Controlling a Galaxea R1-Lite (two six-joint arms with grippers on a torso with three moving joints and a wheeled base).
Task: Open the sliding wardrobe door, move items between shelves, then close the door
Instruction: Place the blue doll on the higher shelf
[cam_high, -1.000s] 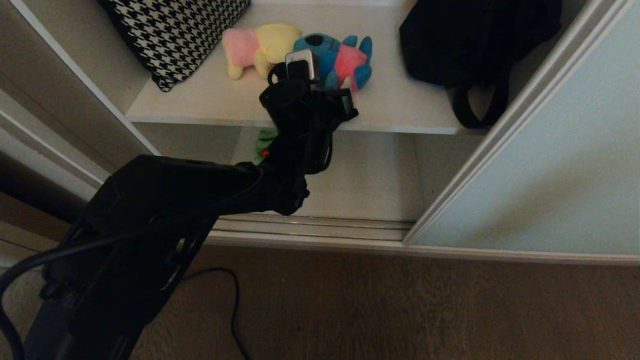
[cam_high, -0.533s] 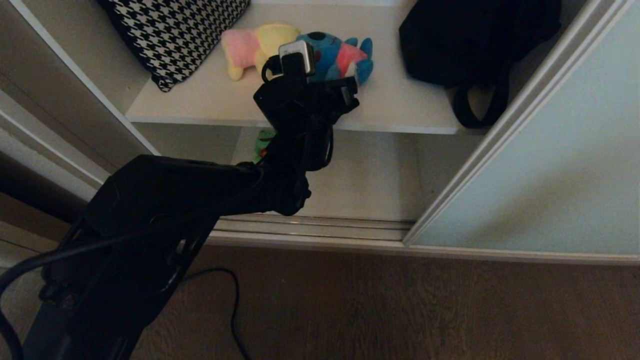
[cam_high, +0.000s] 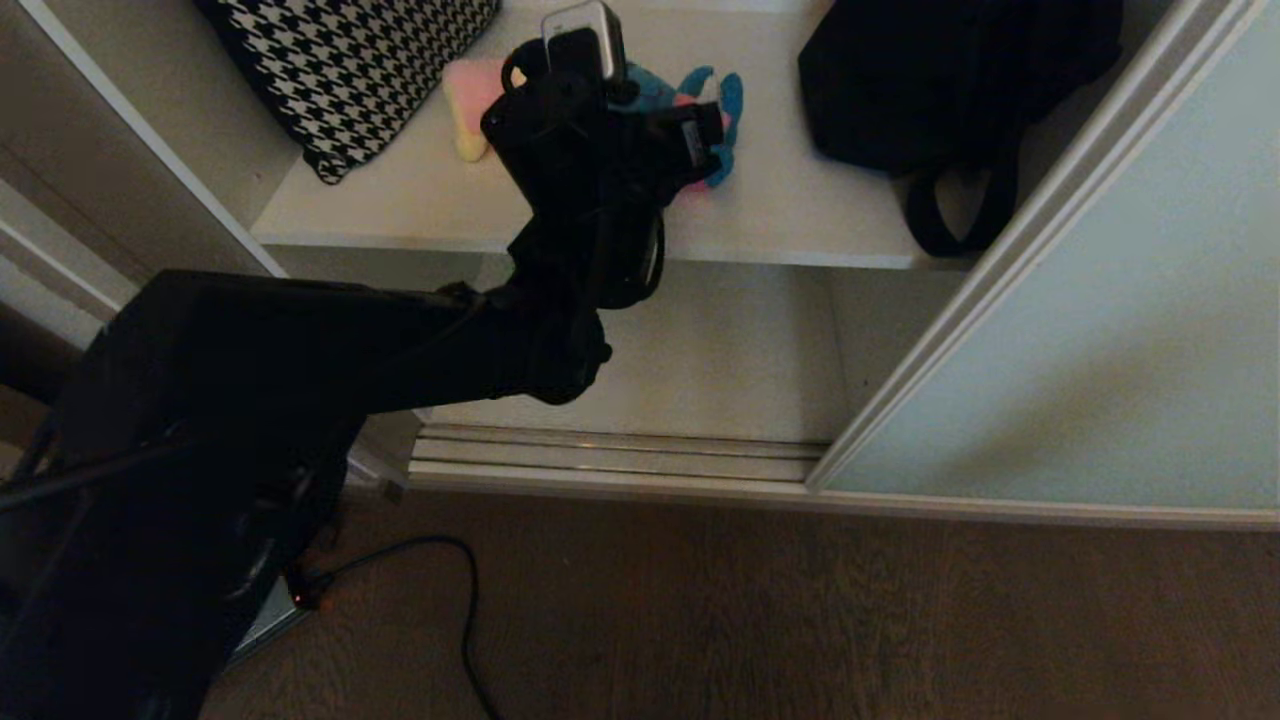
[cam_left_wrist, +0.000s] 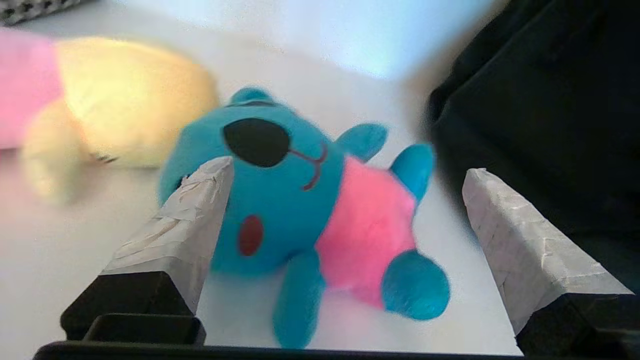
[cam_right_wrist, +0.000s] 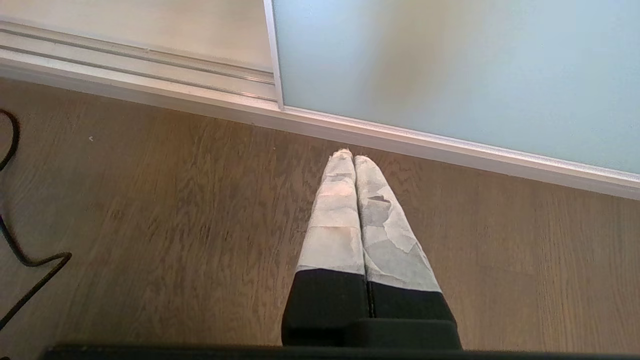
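The blue plush toy (cam_left_wrist: 280, 200) with a pink body lies on the upper shelf (cam_left_wrist: 75, 240). My left gripper (cam_left_wrist: 348, 167) is open around it; one taped finger (cam_left_wrist: 185, 225) is beside its head and the other finger (cam_left_wrist: 515, 235) stands well clear. The pale yellow and pink toy (cam_left_wrist: 125, 95) lies just beside it. In the head view my left wrist covers most of both toys; only parts of the blue toy and the yellow toy's pink end (cam_high: 468, 90) show. The sliding wardrobe door (cam_high: 1100, 350) stands slid open at the right. My right gripper (cam_right_wrist: 352, 156) is shut, parked over the floor.
A black bag (cam_high: 950, 80) sits on the upper shelf, right of the toys, close to my left gripper. A houndstooth cushion (cam_high: 350, 60) leans at the left. The lower shelf (cam_high: 740, 350) and door track (cam_high: 620, 455) lie below. A cable (cam_high: 465, 620) trails on the wood floor.
My left arm has risen and reached farther in over the upper shelf, now covering most of both toys. The blue toy has barely shifted. The right arm has not moved.
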